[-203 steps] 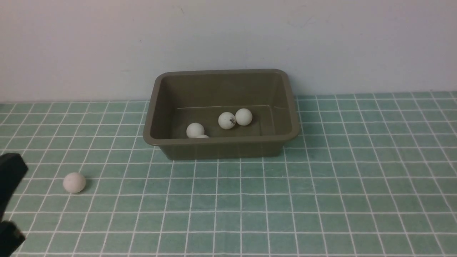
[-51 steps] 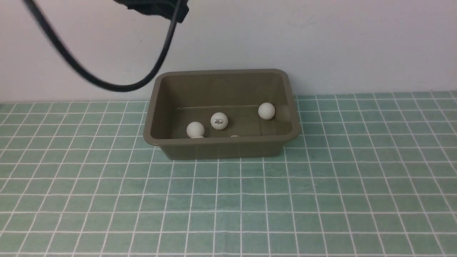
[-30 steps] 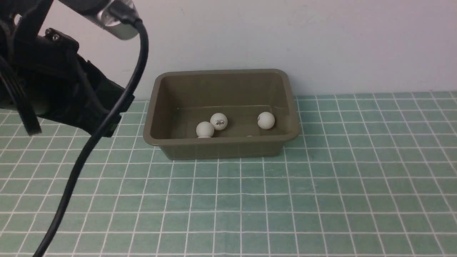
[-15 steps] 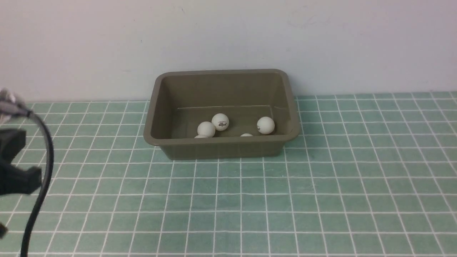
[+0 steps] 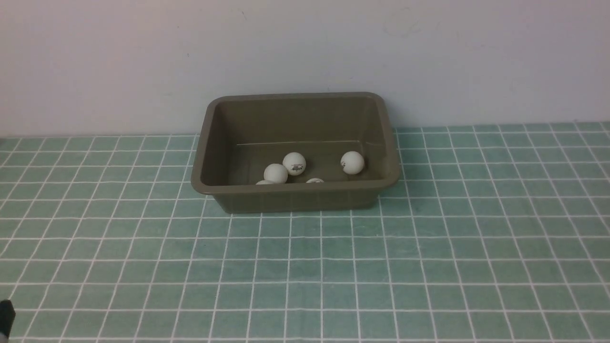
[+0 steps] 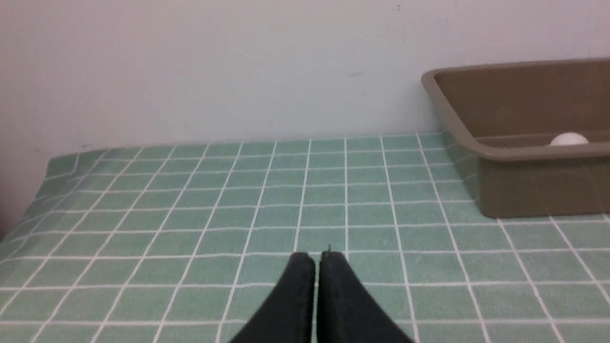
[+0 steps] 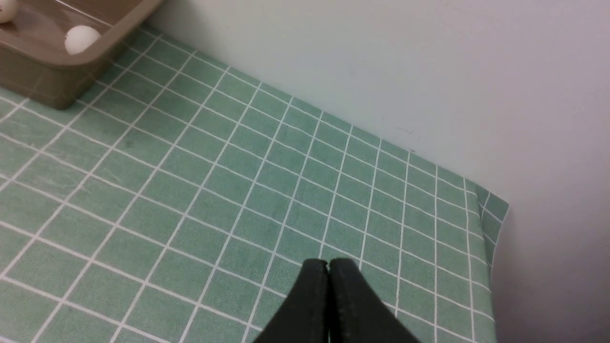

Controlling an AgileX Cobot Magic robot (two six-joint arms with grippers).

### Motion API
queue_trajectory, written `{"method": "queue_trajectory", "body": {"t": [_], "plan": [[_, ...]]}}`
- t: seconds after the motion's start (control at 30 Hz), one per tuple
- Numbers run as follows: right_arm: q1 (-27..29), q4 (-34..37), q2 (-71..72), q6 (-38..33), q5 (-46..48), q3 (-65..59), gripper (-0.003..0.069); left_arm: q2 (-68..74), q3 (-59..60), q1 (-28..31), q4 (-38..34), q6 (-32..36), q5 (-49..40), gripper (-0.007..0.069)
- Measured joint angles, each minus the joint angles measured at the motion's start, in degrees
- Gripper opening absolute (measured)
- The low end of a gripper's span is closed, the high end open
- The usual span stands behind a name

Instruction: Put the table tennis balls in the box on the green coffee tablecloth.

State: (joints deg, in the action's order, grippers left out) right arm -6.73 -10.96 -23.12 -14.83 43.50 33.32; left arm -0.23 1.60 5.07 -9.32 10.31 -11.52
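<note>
The olive-brown box [image 5: 295, 190] stands on the green coffee tablecloth [image 5: 333, 267] near the back wall. Several white table tennis balls lie inside it: one [image 5: 276, 173] beside one with a logo [image 5: 294, 163], one [image 5: 352, 162] to the right, and two barely showing behind the front rim. My left gripper [image 6: 317, 257] is shut and empty, low over the cloth left of the box [image 6: 519, 152]. My right gripper [image 7: 328, 263] is shut and empty over the cloth right of the box [image 7: 52, 62]. In the front view only a dark tip [image 5: 5, 317] shows at the bottom left.
A plain pale wall [image 5: 305, 57] rises right behind the box. The cloth's left edge [image 6: 47, 166] and its right corner [image 7: 495, 209] drop off the table. No ball shows on the cloth outside the box.
The left arm swung down and left out of the front view, leaving only a dark tip at the bottom left. The balls in the box rolled a little and the same two still show at the front rim.
</note>
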Motion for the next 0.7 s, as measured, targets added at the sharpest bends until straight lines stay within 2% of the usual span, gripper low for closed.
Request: {"method": "queue_trajectory", "body": {"t": [0.23, 0.7], "plan": [[0.0, 0.1, 0.0, 0.0, 0.7, 0.0, -0.0018, -0.4, 0.0, 0.0, 4.1, 0.1, -9.0, -0.0004], [0.0, 0.1, 0.0, 0.0, 0.8, 0.0, -0.0018, -0.4, 0.0, 0.0, 4.6, 0.1, -9.5, -0.0004]]}}
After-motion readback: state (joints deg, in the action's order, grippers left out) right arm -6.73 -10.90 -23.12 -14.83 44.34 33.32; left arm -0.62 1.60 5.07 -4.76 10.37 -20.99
